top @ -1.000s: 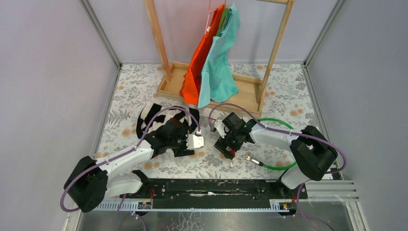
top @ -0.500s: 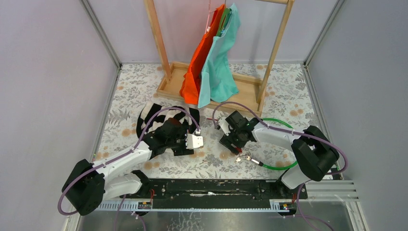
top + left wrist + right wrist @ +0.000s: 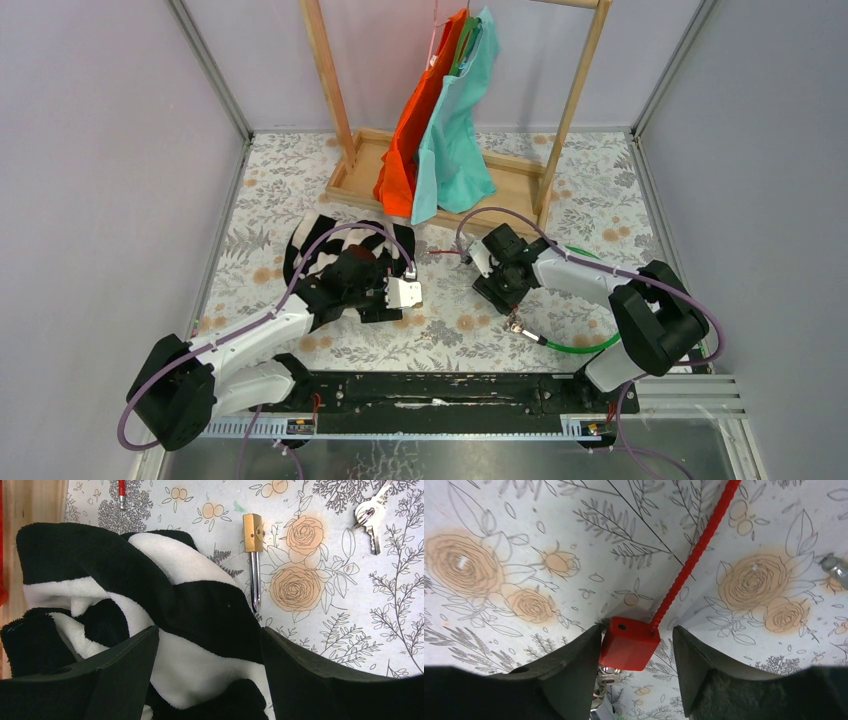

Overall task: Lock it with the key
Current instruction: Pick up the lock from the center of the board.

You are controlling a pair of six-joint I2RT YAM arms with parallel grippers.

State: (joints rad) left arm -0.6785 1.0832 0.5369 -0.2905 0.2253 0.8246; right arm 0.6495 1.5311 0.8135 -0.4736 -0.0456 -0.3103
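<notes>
In the right wrist view a red lock body lies between the fingers of my right gripper. It touches the left finger, with a gap to the right finger, so the jaws stand open. Its red cable runs up and away. A silver key ring shows just under the lock. In the top view my right gripper is right of centre. My left gripper is open above a black-and-white fleece cloth. A brass padlock with its steel shackle and a bunch of keys lie beyond it on the mat.
A wooden clothes rack with orange and teal garments stands at the back. A green cable loop lies on the mat by the right arm. The fleece cloth lies left of centre. Grey walls close in both sides.
My right gripper has moved to the right and a little towards the back. The small metal piece by the green cable's end shifted right with it. The left arm has hardly moved.
</notes>
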